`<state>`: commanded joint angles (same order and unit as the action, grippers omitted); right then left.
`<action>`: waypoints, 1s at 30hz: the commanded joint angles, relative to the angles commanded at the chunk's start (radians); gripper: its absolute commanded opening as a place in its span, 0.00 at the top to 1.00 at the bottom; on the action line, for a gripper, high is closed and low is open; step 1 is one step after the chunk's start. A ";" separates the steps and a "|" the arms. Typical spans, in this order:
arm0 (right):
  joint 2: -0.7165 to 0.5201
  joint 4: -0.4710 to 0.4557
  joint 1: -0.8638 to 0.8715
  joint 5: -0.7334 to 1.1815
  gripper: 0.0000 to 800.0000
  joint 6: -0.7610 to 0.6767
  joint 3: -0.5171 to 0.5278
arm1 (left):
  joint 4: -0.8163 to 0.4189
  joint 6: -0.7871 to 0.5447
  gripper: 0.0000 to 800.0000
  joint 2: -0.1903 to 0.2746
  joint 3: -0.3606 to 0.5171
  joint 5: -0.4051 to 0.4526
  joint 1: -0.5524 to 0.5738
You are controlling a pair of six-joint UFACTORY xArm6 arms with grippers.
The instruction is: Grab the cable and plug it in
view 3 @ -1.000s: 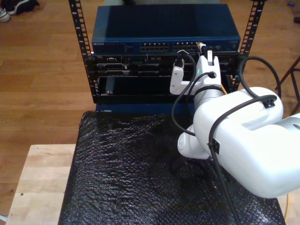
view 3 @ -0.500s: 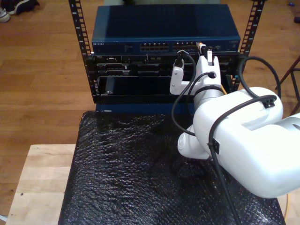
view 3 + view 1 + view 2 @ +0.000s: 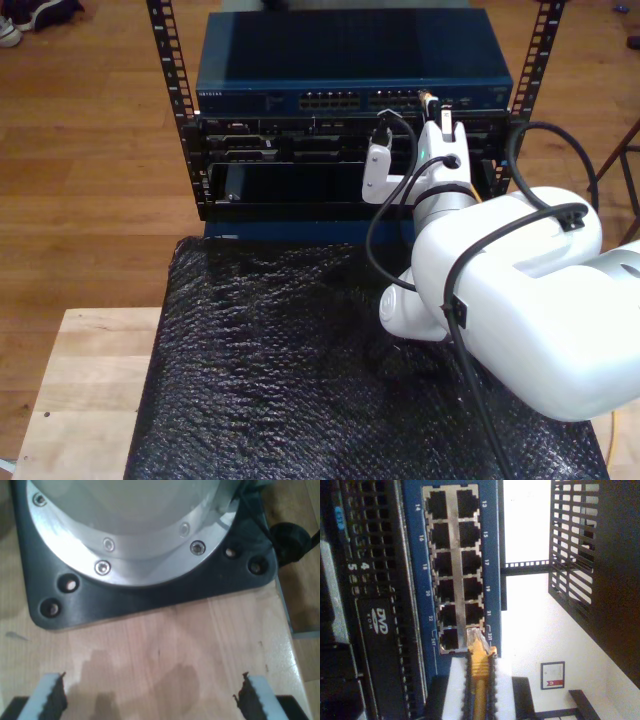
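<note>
Rack-mounted switch ahead: my second tool grips the cable (plug at port mouth); misalignment risks jamming.

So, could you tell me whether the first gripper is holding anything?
No, my first gripper is open over bare wood, with nothing between its fingers.

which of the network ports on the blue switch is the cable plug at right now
The cable plug sits at port 23, the end socket of its column nearest my second gripper; the sockets beyond it look dark and empty.
</note>
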<state>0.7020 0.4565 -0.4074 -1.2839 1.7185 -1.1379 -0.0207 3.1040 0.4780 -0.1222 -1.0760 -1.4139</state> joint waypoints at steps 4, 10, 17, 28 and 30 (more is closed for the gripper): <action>0.003 0.000 0.000 0.000 1.00 0.000 -0.012 | 0.000 0.000 0.00 0.000 0.000 0.000 0.000; 0.009 0.000 0.000 0.000 1.00 -0.002 -0.012 | 0.000 0.000 0.00 0.000 0.000 0.000 0.000; 0.011 -0.015 0.000 0.000 1.00 0.000 -0.012 | 0.000 0.000 0.00 0.000 -0.002 0.000 0.000; 0.018 -0.017 0.000 0.000 1.00 0.000 -0.012 | 0.000 0.000 0.00 -0.002 -0.002 0.000 0.000; 0.025 -0.017 0.000 0.000 1.00 0.000 -0.014 | 0.000 0.000 0.00 -0.002 -0.002 0.000 0.000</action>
<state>0.7265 0.4396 -0.4074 -1.2839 1.7185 -1.1517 -0.0207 3.1040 0.4764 -0.1237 -1.0760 -1.4139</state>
